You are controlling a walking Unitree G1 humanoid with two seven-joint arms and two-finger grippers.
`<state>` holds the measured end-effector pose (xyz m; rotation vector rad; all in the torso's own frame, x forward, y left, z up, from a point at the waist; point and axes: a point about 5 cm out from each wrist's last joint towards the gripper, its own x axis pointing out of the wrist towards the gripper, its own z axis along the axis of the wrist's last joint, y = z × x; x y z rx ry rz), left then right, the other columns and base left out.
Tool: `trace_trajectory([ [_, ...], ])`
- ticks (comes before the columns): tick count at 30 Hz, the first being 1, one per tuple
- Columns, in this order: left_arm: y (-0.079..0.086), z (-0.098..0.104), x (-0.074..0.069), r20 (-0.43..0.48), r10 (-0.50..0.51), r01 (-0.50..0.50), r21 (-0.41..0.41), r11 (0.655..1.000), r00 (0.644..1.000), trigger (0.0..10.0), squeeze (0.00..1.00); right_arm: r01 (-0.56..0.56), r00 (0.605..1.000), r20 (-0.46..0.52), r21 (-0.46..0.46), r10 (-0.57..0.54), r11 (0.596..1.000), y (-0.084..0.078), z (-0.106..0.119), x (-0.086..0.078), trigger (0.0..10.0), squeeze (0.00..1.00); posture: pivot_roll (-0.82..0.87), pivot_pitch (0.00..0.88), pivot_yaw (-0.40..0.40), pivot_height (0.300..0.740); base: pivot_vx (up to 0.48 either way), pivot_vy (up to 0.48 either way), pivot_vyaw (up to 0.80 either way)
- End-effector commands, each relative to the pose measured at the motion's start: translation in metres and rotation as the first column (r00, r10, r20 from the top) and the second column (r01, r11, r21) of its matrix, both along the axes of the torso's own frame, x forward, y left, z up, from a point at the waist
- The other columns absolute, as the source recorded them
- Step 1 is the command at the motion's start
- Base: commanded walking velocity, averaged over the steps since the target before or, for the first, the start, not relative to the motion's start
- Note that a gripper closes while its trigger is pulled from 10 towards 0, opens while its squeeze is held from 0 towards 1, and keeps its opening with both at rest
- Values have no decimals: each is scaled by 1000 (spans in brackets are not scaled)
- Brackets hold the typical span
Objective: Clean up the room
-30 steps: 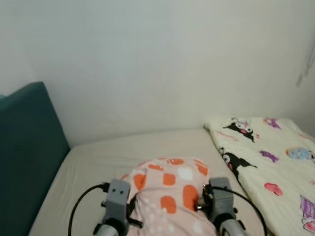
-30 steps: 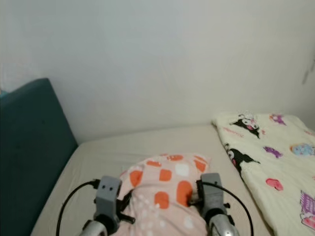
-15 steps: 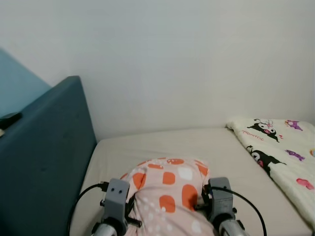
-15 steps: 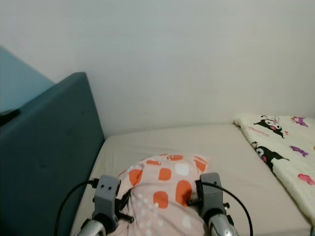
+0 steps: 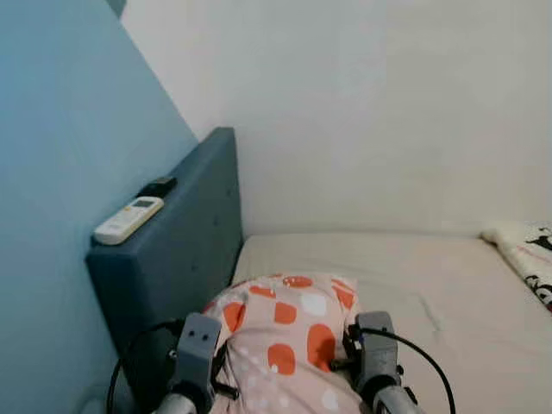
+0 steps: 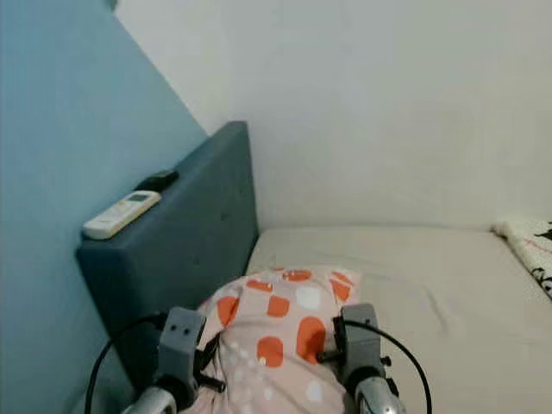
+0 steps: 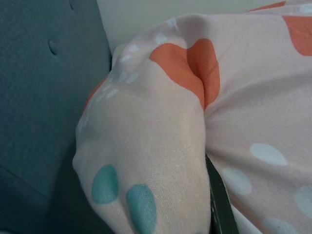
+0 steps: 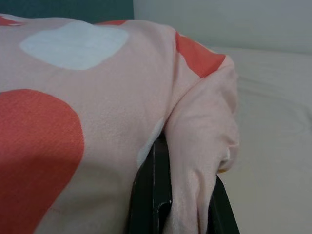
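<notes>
A pink pillow [image 5: 289, 332] with orange, white and teal spots is held up in front of me over the beige mattress [image 5: 431, 276], close to the headboard. My left gripper [image 5: 222, 378] grips its left edge and my right gripper [image 5: 345, 349] its right edge. In the right wrist view the black fingers [image 8: 155, 195] pinch a fold of the pillow [image 8: 97, 97]. In the left wrist view one black finger [image 7: 218, 202] shows under bunched pillow fabric [image 7: 146, 146]; the other finger is hidden.
A dark teal padded headboard [image 5: 185, 259] stands at the left against a blue wall. On its top lie a white remote [image 5: 128, 220] and a small black object [image 5: 157, 186]. A cartoon-print blanket [image 5: 533, 250] lies at the bed's far right edge. A white wall runs behind the bed.
The camera has turned left: headboard, blue wall and remote came into view and the blanket slid to the right edge. Both grippers still hold the pillow the same way.
</notes>
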<state>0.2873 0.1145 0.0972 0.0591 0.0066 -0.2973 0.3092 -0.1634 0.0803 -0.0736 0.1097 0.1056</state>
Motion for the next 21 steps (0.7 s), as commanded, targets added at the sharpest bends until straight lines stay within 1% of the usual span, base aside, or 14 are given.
trace_trajectory([
  [1,-9,11,0,68,-39,39,7,999,997,10000,0,-2,999,40,1,2,1000,0,6,0,10000,0,-79,47,34,740,0,0,0],
  [7,-10,11,0,61,-41,42,-10,999,997,10000,0,0,999,40,1,0,1000,-1,5,0,10000,0,-78,49,35,740,0,0,0],
  [14,-10,11,1,62,-46,46,-1,999,997,10000,0,4,999,38,11,-4,1000,-2,5,1,10000,0,-77,49,37,740,0,0,0],
  [16,-10,11,3,52,-40,41,-11,999,998,10000,0,5,999,35,18,-5,1000,-2,5,1,10000,0,-77,48,37,740,0,0,0],
  [18,-9,12,7,36,-19,20,-37,999,999,10000,0,7,999,31,23,-8,1000,-2,5,2,10000,0,-79,52,36,740,0,0,0],
  [21,-9,12,9,25,-3,4,-38,999,1000,10000,0,8,1000,17,23,-9,1000,-2,4,2,10000,0,-81,52,34,740,0,0,0],
])
